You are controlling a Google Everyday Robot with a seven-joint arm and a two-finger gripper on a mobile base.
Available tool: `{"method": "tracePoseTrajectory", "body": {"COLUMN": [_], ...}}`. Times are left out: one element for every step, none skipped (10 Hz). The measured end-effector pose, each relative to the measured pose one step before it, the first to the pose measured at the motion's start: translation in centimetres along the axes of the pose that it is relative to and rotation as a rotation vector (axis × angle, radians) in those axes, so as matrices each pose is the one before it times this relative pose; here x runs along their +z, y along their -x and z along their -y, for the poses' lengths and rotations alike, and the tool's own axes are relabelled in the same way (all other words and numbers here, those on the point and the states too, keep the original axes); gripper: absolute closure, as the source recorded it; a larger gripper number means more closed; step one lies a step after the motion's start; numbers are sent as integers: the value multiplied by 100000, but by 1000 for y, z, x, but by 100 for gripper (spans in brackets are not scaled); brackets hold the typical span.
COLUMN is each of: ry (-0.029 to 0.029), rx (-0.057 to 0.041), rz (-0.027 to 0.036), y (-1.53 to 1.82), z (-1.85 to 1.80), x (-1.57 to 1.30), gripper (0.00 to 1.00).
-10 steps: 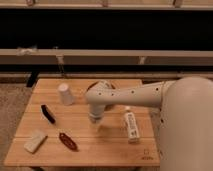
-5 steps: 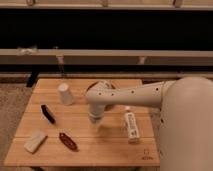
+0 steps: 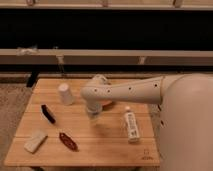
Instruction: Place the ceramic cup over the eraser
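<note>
Where the arm (image 3: 125, 91) reaches in from the right over the wooden table (image 3: 100, 147), it bends at a rounded joint and drops straight down, so the gripper (image 3: 93, 117) hangs over the middle of the tabletop, pointing at the boards. Whether it is released or clenched cannot be told from this view, and nothing can be seen in its grasp. It seems to touch none of the objects around it.

The ceramic cup (image 3: 65, 94) stands to the gripper's left, towards the back of the table, apart from the arm. The eraser (image 3: 48, 113) lies bare on the wood in front of and left of the cup, set at a slant, near the cup but not touching it.

Behind the arm's bend, a sliver of the orange bowl (image 3: 108, 104) shows, mostly covered. On the gripper's other side a white bottle (image 3: 131, 125) lies flat with its cap towards the back; its label carries print too small to read. Near the front left edge lie a whitish block (image 3: 35, 141) and, just beside it, a reddish-brown oval object (image 3: 67, 141). A small dark mark (image 3: 145, 155) sits by the table's front right corner, also unreadable.
</note>
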Motion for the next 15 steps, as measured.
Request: {"method": "tracePoseTrajectory", "body": {"ry": [-2013, -2079, -1241, -1280, -386, -207, -409, -342, -299, -516, -769, -218, 23, -391, -43], "rx": [-1855, -2094, -1684, -2239, -1274, -1469, -1893, -2196, -1885, -1558, -2270, -1458, -881, -2623, -1409], "rz": [-1900, -1627, -1239, -1612, -511, -391, -157, -386, -301, -230, -141, -145, 57, 861, 443], "y": [191, 386, 267, 18, -3, 92, 341, 414, 389, 327, 380, 44, 16, 801, 463], "z": [956, 1150, 845, 1345, 723, 806, 1308, 1658, 1399, 1322, 1992, 1380, 927, 2153, 1042], "x": [-1000, -887, -424, -349, -31, 70, 95, 125, 41, -70, -52, -1, 96, 246, 208], "gripper": [46, 36, 28, 20, 20, 20, 20, 20, 20, 20, 20, 20, 20, 20, 20]}}
